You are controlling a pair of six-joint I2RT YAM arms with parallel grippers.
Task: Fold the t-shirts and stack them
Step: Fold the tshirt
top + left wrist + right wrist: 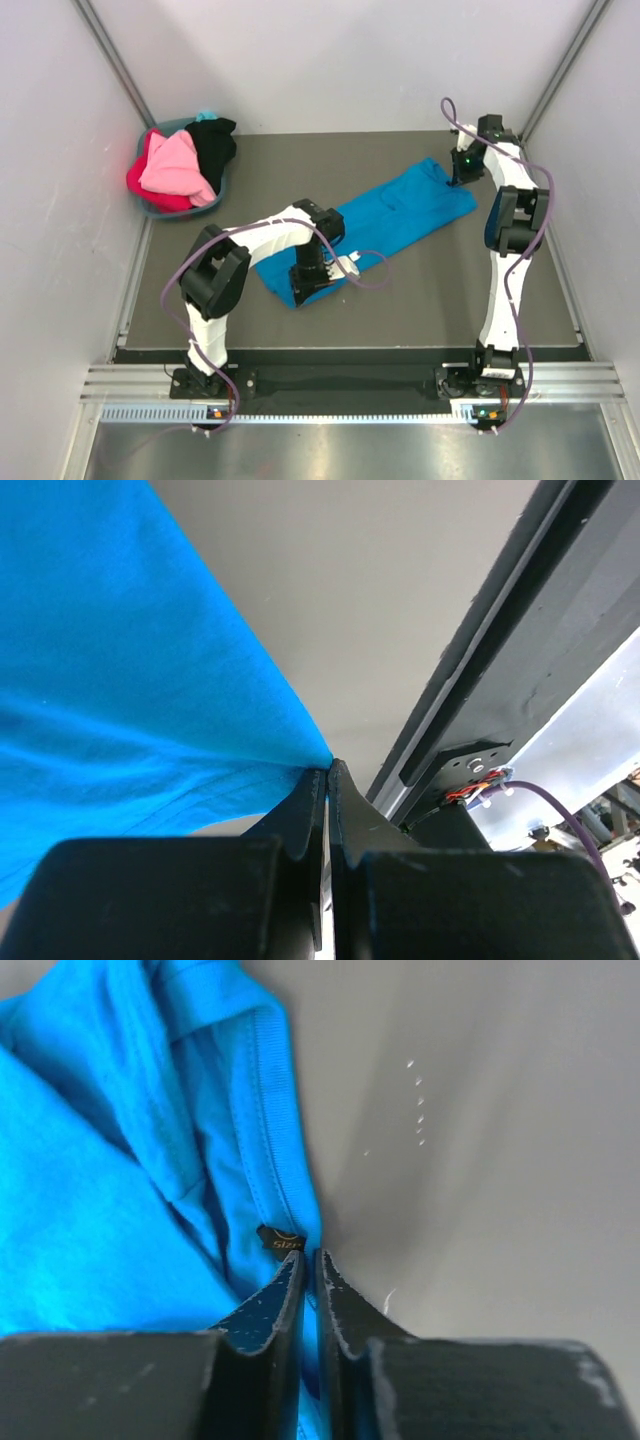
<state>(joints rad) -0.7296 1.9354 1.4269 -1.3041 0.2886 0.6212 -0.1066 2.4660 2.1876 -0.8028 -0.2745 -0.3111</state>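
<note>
A bright blue t-shirt (pixel 385 220) lies stretched diagonally across the dark table, folded lengthwise. My left gripper (pixel 303 288) is shut on its near-left corner; the left wrist view shows the blue cloth (pixel 120 680) pinched at the tips of my left gripper (pixel 327 772). My right gripper (pixel 460 180) is shut on the far-right collar edge; the right wrist view shows the collar (pixel 270 1140) with its size tag (pixel 280 1241) at the tips of my right gripper (pixel 312 1260). Pink (pixel 178 165), red (pixel 140 180) and black (pixel 215 145) shirts lie heaped at the far left.
The heaped shirts sit in a teal basket (pixel 228 186) in the far-left corner. White walls close the back and sides. A metal rail (pixel 350 385) runs along the table's near edge, seen also in the left wrist view (pixel 520 660).
</note>
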